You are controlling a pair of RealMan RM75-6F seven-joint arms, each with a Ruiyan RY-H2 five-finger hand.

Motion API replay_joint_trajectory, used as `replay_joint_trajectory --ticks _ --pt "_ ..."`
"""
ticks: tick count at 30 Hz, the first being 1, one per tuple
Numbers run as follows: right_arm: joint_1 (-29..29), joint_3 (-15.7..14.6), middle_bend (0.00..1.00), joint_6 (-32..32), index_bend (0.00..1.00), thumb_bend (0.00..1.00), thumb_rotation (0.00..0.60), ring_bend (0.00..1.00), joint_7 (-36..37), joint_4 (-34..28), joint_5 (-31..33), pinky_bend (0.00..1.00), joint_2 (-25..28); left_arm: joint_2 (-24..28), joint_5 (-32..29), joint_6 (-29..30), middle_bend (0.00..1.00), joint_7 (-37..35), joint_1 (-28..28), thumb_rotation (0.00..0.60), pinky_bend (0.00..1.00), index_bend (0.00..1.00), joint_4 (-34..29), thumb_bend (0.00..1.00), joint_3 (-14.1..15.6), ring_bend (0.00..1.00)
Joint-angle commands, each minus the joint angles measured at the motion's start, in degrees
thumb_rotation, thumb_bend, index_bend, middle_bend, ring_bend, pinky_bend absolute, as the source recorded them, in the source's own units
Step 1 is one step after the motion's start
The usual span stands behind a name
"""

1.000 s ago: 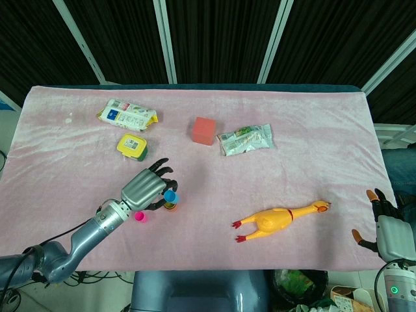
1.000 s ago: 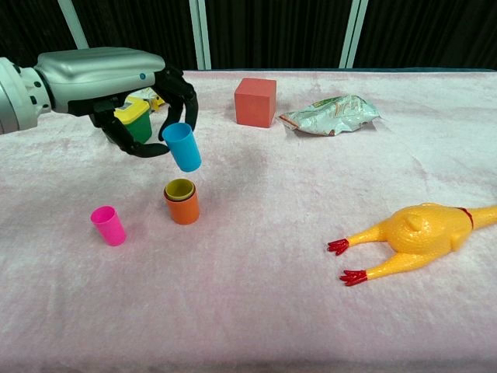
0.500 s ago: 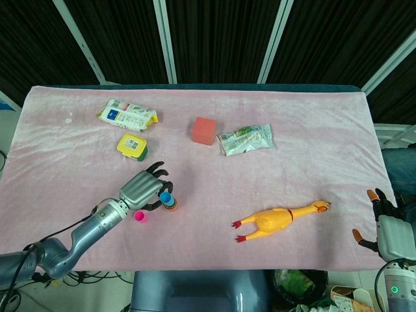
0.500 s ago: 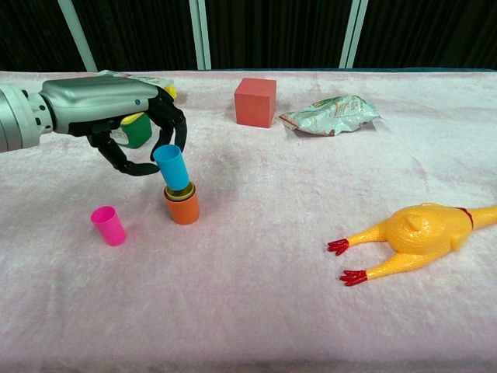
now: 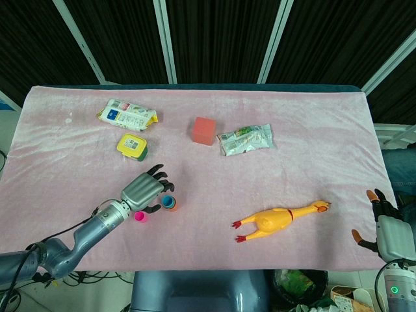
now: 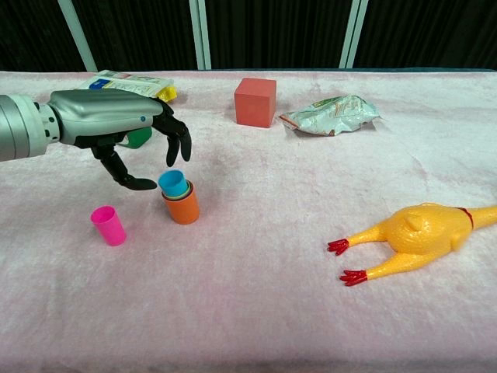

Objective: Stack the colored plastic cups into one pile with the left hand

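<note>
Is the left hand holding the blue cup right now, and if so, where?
No. The left hand holds nothing; its fingers are spread above the blue cup, which sits nested in the orange cup.

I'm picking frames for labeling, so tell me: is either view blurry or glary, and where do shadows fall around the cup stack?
Head view: sharp, evenly lit, no glare; only a faint shadow under the left robot hand. Chest view: also sharp; the hand's soft shadow falls on the pink cloth beside the cup stack, and the snack bag shows mild sheen.

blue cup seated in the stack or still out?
In. Blue cup sits nested in the orange cup, only its rim showing; left hand holds nothing.
</note>
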Motion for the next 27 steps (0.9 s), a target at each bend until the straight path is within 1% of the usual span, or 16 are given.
replay_joint_trajectory --ticks 1,4,8,12,14,18,21,24,27 --pt "0.0 0.0 0.02 0.0 0.0 0.19 0.6 0.11 0.0 0.0 0.0 0.16 0.0 0.8 -1.1 0.1 0.24 1.5 0.2 0.6 0.04 0.18 -1.5 0.22 -0.3 0.09" --pt "0.0 0.0 0.02 0.0 0.0 0.19 0.6 0.11 -0.1 0.0 0.0 0.17 0.0 1.2 -0.9 1.0 0.21 1.9 0.6 0.6 0.02 0.17 -2.4 0.21 -0.3 0.07" --pt "0.0 0.0 0.02 0.0 0.0 0.19 0.6 0.11 -0.1 0.0 0.0 0.16 0.0 1.9 0.4 2.4 0.21 1.6 1.4 0.6 0.01 0.17 -3.9 0.21 0.1 0.07" --pt "0.0 0.0 0.02 0.0 0.0 0.19 0.6 0.11 -0.2 0.0 0.2 0.17 0.0 5.4 3.7 4.8 0.23 1.8 3.4 0.6 0.0 0.18 -8.2 0.21 2.5 0.07" --pt "0.0 0.0 0.02 0.0 0.0 0.19 0.6 0.11 -0.3 0.0 0.2 0.17 0.0 6.7 4.6 6.4 0.24 2.8 4.6 0.6 0.0 0.19 -9.3 0.21 3.4 0.07" --pt "0.0 -0.1 0.02 0.0 0.0 0.19 0.6 0.12 -0.5 -0.1 0.1 0.17 -0.1 9.7 6.3 10.1 0.25 5.0 8.4 0.6 0.0 0.19 -11.7 0.21 6.7 0.07" --pt "0.0 -0.1 0.02 0.3 0.0 0.19 0.6 0.12 -0.4 -0.1 -0.2 0.17 -0.1 11.0 6.4 11.2 0.25 4.6 10.4 0.6 0.0 0.19 -12.1 0.21 8.4 0.07" --pt "0.0 -0.1 0.02 0.4 0.0 0.19 0.6 0.11 -0.5 -0.1 -0.4 0.17 -0.2 11.3 6.6 11.9 0.26 3.6 11.5 0.6 0.0 0.19 -11.5 0.21 9.0 0.07" --pt "-0.1 -0.1 0.02 0.5 0.0 0.19 0.6 0.12 -0.4 -0.1 -0.4 0.17 -0.2 10.6 6.2 10.8 0.27 2.2 11.9 0.6 0.0 0.2 -9.4 0.21 9.3 0.07"
